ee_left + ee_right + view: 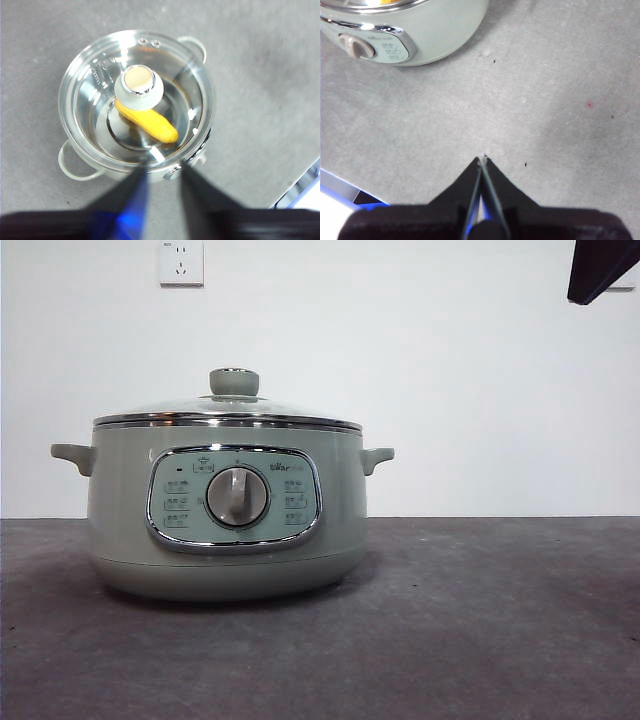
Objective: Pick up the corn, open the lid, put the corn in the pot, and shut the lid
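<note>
The pale-green pot (225,540) stands on the grey table, left of centre, with its dial facing the front camera. The glass lid (230,410) sits shut on it, knob (234,381) on top. In the left wrist view the corn (152,122) lies inside the pot (75,165), seen through the lid (100,85), partly under the knob. My left gripper (162,172) is open and empty, high above the pot. My right gripper (482,160) is shut and empty over bare table, away from the pot (435,30).
A white wall with a socket (181,262) stands behind the table. A black arm tip (600,270) shows at the front view's top right corner. The table's edge shows in the left wrist view (300,185) and the right wrist view (340,185).
</note>
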`<action>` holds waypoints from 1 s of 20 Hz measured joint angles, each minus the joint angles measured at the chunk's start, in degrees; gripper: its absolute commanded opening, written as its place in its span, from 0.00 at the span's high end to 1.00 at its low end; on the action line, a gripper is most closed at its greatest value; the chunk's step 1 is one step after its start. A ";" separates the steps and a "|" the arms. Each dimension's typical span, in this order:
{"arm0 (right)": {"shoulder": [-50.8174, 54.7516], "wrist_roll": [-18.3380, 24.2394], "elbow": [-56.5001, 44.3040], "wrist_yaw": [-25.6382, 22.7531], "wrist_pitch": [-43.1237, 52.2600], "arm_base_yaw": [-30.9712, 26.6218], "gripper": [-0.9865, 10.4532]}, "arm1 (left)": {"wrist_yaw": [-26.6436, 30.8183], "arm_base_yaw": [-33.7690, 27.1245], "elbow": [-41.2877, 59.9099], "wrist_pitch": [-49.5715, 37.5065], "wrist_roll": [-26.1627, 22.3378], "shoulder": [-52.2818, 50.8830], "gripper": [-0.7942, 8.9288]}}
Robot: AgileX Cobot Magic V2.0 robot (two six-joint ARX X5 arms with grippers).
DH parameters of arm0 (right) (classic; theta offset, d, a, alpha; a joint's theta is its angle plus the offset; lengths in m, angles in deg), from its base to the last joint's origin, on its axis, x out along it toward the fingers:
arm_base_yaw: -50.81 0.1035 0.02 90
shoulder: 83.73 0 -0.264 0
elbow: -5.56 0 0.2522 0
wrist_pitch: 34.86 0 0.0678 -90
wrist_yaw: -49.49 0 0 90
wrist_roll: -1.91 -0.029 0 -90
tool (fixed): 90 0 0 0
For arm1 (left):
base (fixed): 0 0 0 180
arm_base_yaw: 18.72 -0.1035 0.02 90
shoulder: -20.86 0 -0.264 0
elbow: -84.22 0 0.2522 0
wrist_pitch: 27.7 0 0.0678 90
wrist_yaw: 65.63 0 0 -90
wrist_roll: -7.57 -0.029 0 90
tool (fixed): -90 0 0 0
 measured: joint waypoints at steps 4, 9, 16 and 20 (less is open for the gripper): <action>0.00 0.00 0.00 0.00 0.02 0.02 0.93 | 0.00 -0.02 0.00 0.00 2.64 -2.05 0.92; 0.00 0.00 0.00 -0.02 0.02 0.00 0.93 | 0.00 -0.04 0.00 0.00 2.95 -1.03 0.92; 0.00 0.00 0.00 -0.26 0.02 0.00 0.93 | 1.77 -5.07 1.27 -0.35 -6.27 -2.05 0.92; 0.00 0.00 0.00 -0.31 0.02 0.00 0.93 | 1.38 -9.99 13.51 -5.35 -8.85 -11.13 0.92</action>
